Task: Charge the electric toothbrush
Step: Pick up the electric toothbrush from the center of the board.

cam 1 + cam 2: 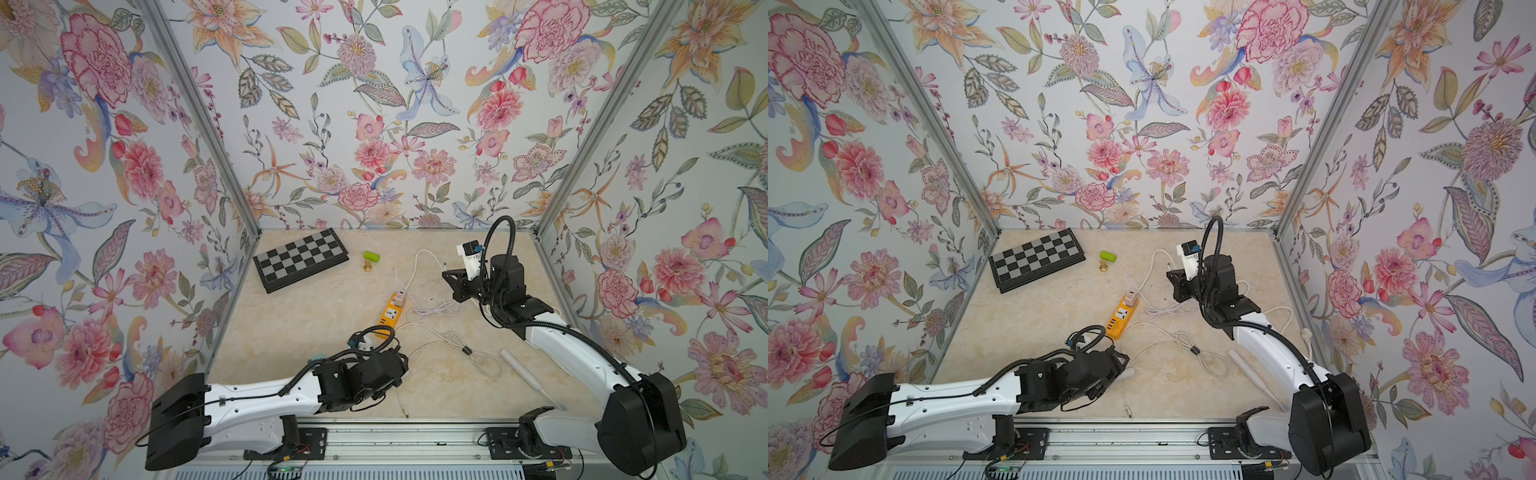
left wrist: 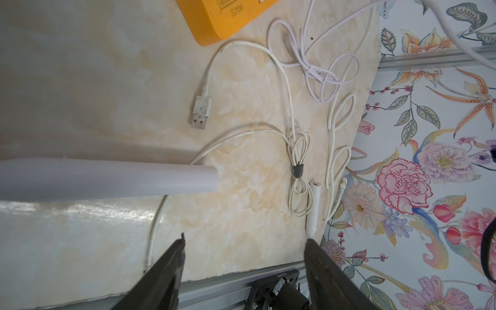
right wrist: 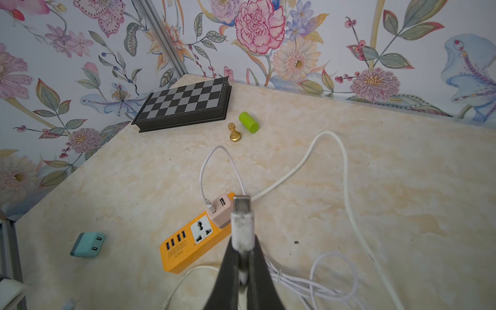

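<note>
Closest to the lens in the right wrist view, the right gripper (image 3: 243,251) is pinching a white cable plug (image 3: 242,222) between closed jaws. The plug's metal tip is pointing toward a pink adapter (image 3: 217,214) that is sitting in an orange power strip (image 3: 182,247). One adapter port is already taking a thin cable and the port beside it is showing empty. Which cable the held plug belongs to cannot be told.

In the left wrist view, the left gripper (image 2: 244,239) is hanging over the marble-look table (image 2: 107,67) with its jaws wide apart and nothing between them. Just beside it a thick pale cylinder (image 2: 107,178) is lying blurred, possibly a brush handle. A slim white electric toothbrush (image 2: 313,206) is lying near the table's right front edge, well apart from both grippers and showing an oval port at its butt end. A loose USB-A plug (image 2: 201,112) is resting near the strip.

The task is looking to be at the cable-connecting step, with charging not yet begun. The next move is likely calling for squaring the held plug to an empty port and pressing straight in while something is steadying the receiving part
</note>
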Motion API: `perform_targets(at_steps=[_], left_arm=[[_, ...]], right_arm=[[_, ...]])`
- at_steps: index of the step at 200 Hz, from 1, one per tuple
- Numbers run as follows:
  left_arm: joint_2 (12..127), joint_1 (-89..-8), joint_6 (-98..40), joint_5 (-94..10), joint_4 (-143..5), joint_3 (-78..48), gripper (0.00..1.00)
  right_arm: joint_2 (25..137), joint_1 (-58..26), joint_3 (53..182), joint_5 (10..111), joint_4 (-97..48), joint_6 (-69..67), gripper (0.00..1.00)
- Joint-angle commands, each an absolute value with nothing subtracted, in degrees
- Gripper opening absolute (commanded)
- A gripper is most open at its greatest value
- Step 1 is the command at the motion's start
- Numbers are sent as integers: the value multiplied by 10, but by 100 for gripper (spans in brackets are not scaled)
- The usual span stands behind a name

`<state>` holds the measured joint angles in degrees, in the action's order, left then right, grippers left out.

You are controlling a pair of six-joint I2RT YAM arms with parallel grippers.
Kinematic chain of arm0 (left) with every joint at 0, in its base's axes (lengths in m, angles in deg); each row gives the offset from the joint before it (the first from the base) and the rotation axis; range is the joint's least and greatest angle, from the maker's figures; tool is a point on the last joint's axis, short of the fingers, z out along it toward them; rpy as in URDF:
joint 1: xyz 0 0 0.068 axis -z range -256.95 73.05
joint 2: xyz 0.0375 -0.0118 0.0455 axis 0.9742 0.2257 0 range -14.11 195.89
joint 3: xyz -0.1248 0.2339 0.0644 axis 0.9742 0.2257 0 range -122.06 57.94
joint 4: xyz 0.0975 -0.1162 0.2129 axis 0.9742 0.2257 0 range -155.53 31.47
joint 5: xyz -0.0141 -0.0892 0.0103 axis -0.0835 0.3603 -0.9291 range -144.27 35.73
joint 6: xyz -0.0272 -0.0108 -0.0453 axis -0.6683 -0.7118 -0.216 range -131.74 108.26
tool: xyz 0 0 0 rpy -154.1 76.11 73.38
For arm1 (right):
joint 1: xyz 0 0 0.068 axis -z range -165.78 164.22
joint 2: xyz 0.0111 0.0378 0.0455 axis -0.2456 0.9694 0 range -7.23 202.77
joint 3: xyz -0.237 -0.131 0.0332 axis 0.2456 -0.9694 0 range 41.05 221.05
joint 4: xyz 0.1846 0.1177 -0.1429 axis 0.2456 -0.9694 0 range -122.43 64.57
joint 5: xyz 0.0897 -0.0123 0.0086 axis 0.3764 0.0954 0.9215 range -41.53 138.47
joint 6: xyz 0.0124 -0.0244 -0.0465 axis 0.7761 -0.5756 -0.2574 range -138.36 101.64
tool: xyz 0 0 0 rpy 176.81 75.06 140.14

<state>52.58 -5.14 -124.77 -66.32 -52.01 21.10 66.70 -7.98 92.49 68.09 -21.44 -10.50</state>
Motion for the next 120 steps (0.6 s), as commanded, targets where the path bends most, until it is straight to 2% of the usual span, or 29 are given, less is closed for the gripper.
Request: perform_targets(at_steps=[1,46,81,120], left_arm=[[543,-44,-1347,-674,-511,229,75],[573,-48,-1400,-647,-595,287,78],[613,-78,-1387,-622,-634,294,80],[658,-125,-1311,-604,-540,235,79]], right_arm=[[656,-81,933,690,-218,-92,0],[656,-82,936,690,-218,-95,0],[651,-81,939,686,-218,-99,0],[650,-80,938,684,-218,-104,0]])
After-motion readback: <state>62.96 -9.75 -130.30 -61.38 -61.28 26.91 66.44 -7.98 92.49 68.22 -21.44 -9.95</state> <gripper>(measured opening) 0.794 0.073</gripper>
